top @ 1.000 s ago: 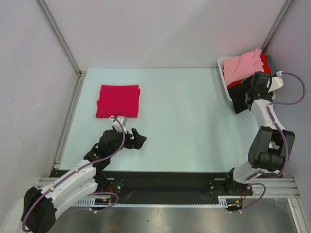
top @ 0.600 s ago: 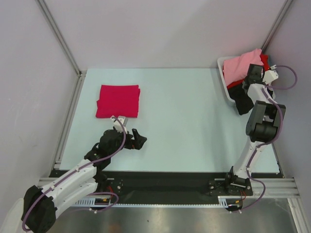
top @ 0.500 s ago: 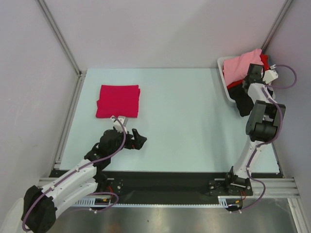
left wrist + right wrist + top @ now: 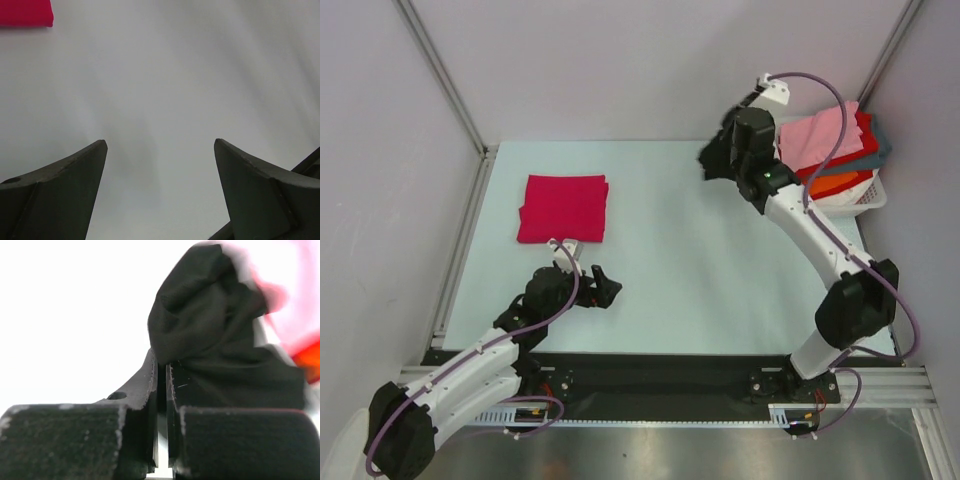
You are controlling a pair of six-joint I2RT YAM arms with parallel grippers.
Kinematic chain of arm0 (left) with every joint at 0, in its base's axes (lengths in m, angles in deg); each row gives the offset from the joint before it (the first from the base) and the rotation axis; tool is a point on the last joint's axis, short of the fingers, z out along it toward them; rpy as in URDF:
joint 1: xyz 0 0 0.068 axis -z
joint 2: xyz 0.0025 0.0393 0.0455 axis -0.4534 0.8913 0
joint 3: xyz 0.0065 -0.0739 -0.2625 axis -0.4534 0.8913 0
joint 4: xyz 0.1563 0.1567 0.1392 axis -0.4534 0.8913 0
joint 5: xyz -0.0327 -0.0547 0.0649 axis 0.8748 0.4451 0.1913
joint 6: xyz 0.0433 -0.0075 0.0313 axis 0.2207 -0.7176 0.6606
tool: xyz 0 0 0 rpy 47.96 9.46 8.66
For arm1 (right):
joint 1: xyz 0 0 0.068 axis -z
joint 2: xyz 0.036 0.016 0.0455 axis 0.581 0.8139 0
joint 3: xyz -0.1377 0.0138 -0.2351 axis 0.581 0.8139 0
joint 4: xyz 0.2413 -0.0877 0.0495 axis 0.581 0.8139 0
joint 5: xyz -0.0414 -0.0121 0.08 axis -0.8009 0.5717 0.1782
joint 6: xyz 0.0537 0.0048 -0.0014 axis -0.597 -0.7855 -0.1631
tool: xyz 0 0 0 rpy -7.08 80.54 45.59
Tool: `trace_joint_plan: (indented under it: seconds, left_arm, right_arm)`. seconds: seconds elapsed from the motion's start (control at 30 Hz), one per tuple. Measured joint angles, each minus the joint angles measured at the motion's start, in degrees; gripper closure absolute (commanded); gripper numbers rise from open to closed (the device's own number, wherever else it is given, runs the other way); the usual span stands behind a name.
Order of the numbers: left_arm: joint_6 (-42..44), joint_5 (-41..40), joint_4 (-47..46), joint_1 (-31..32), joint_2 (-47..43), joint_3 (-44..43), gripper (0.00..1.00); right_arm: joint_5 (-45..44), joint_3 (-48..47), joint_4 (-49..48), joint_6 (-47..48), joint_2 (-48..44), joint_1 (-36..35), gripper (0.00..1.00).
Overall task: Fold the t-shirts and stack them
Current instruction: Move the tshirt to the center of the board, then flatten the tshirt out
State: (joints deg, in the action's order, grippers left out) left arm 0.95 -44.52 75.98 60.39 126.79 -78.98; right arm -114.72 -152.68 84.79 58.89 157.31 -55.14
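A folded magenta-red t-shirt [image 4: 563,207] lies flat at the table's back left; its corner shows in the left wrist view [image 4: 25,12]. My left gripper [image 4: 590,272] hovers open a little nearer than it, and nothing is between its fingers [image 4: 160,142]. My right gripper [image 4: 725,155] is raised over the back of the table, left of the basket. It is shut [image 4: 161,365] on a bunched black t-shirt [image 4: 210,330] that hangs from it [image 4: 712,160]. Pink [image 4: 820,135], red, orange [image 4: 840,183] and teal [image 4: 880,145] shirts are piled in the basket.
The white slatted basket [image 4: 872,197] stands at the back right corner against the wall. Metal frame rails run along the table's left edge [image 4: 460,250] and its near edge. Pale walls close the back and both sides.
My right arm has swung from the basket up and to the left, its jaws closing and pulling the black t-shirt out. The left arm has stayed put.
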Motion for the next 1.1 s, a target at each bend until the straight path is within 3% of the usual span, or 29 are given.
trace_joint_plan:
  seconds: [0.1,0.2,0.3,0.33,0.4,0.47,0.5,0.53,0.6,0.73,0.9,1.1]
  left_arm:
    - [0.0,0.0,0.0,0.0,0.3,0.0,0.06]
    - [0.0,0.0,0.0,0.0,0.5,0.0,0.06]
    - [0.0,0.0,0.0,0.0,0.7,0.0,0.06]
    - [0.0,0.0,0.0,0.0,0.7,0.0,0.07]
    - [0.0,0.0,-0.1,0.0,0.7,0.0,0.07]
    - [0.0,0.0,-0.1,0.0,0.7,0.0,0.07]
    - [0.0,0.0,-0.1,0.0,0.8,0.0,0.07]
    - [0.0,0.0,-0.1,0.0,0.9,0.0,0.06]
    - [0.0,0.0,-0.1,0.0,1.2,0.0,0.06]
    - [0.0,-0.4,0.0,0.0,2.0,0.0,0.0]
    - [-1.1,-5.5,2.6,0.0,1.2,-0.9,0.0]
    - [-2.0,-9.2,4.0,0.0,-0.4,-1.1,0.01]
  right_arm:
    - [3.8,-2.4,-1.9,3.5,-4.1,-6.2,1.0]
    - [7.3,-4.5,-2.8,3.6,-7.9,-5.9,1.0]
    - [9.5,-4.7,-3.4,2.4,-12.3,-3.5,0.9]
    - [10.4,-3.9,-3.6,1.6,-14.0,-2.7,0.83]
    - [12.5,0.3,-4.2,0.0,-18.4,-1.3,0.79]
    - [15.4,8.2,-4.2,-1.7,-23.5,-0.9,0.67]
    - [17.0,11.9,-3.7,-2.1,-25.4,-1.0,0.4]
    - [18.9,16.3,-2.4,-3.2,-26.9,-1.3,0.29]
    - [21.9,24.0,-0.5,-3.9,-28.7,-1.6,0.13]
    - [25.3,37.0,8.1,-4.7,-28.3,-1.5,0.0]
    - [23.2,42.6,15.2,-5.6,-32.7,-0.6,0.01]
    - [22.7,45.4,12.6,-8.5,-37.5,5.2,0.36]
